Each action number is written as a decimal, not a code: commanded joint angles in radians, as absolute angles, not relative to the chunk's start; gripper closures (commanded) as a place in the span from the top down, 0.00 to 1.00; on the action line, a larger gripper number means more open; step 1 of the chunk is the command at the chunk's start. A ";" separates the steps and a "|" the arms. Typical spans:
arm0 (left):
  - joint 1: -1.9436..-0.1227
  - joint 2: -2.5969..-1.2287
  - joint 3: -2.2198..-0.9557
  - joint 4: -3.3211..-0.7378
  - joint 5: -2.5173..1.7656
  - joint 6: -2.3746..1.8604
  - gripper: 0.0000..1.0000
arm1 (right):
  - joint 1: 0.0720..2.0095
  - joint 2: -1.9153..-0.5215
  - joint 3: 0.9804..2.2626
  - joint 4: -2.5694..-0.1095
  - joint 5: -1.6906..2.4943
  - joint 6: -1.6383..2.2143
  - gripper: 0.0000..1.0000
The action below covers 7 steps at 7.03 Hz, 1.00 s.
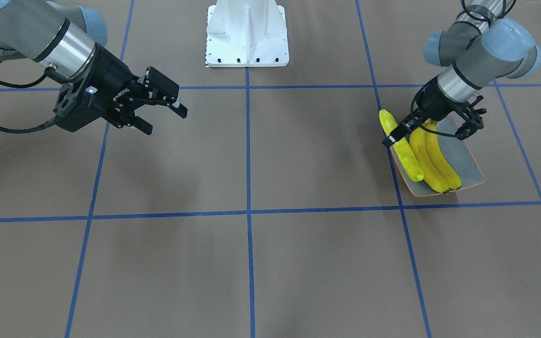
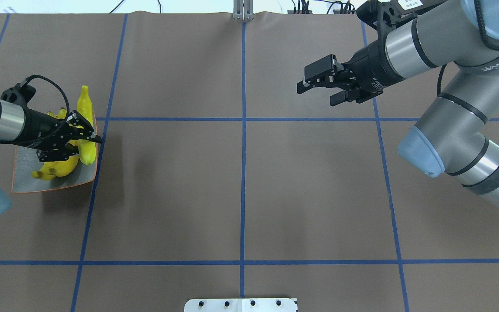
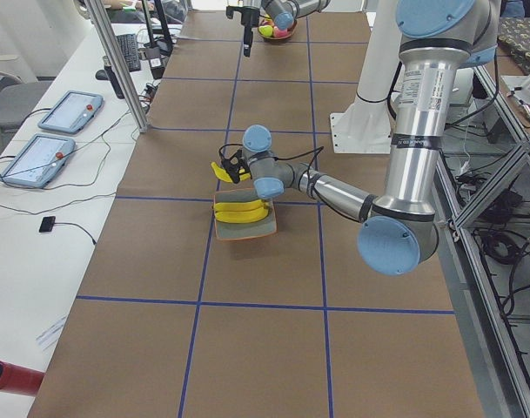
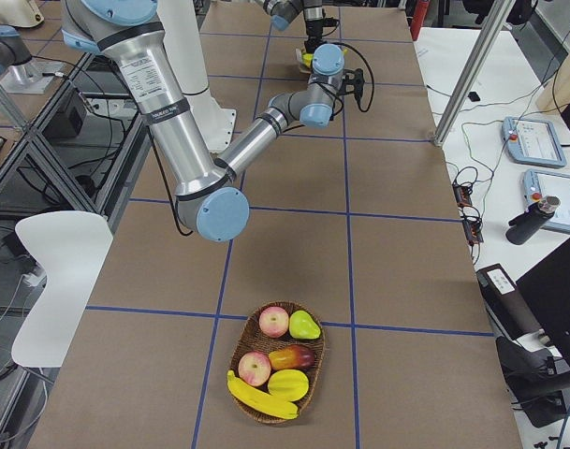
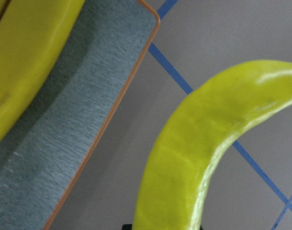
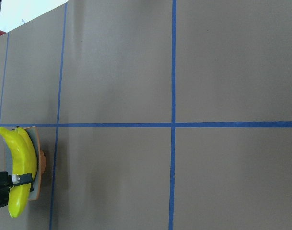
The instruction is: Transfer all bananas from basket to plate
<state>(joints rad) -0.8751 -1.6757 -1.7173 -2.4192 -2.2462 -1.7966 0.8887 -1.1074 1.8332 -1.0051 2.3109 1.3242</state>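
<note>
The grey-blue plate [image 1: 463,159] with an orange rim lies at the table's left end and also shows in the overhead view [image 2: 28,182]. Two deep yellow bananas [image 1: 432,162] lie on it. The paler greenish banana [image 1: 404,152] is held above the plate's edge, its far end sticking out past the rim; the left wrist view shows it [image 5: 198,158] beside the rim [image 5: 112,124]. My left gripper [image 1: 430,134] is closed on the pale banana, just above the other bananas. My right gripper [image 2: 317,93] is open and empty above the table. A further banana [image 4: 261,398] lies in the basket [image 4: 242,348].
The basket at the table's right end also holds apples, a pear and other fruit. The white robot base [image 1: 247,35] stands at the table's middle edge. Blue tape lines cross the brown table top [image 2: 241,182].
</note>
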 commanded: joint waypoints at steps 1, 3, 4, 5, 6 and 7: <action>-0.917 -1.669 -1.658 -2.421 -2.312 -1.677 0.00 | 0.888 -1.108 1.833 -1.006 2.310 1.324 0.99; -0.911 -1.680 -1.664 -2.422 -2.318 -1.686 0.00 | 0.888 -1.108 1.832 -1.008 2.309 1.319 0.99; -0.907 -1.681 -1.657 -2.422 -2.319 -1.687 0.00 | 0.888 -1.109 1.832 -1.009 2.309 1.318 0.99; -0.907 -1.680 -1.655 -2.422 -2.318 -1.686 0.00 | 0.890 -1.108 1.832 -1.008 2.309 1.318 0.99; -0.908 -1.680 -1.652 -2.422 -2.318 -1.686 0.00 | 0.890 -1.109 1.832 -1.009 2.309 1.318 0.99; -0.907 -1.675 -1.651 -2.422 -2.318 -1.680 0.00 | 0.888 -1.109 1.832 -1.011 2.309 1.316 0.99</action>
<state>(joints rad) -0.9075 -1.6788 -1.6531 -2.4222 -2.3180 -1.6845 0.8892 -1.1086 1.8317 -1.0094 2.3086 1.3174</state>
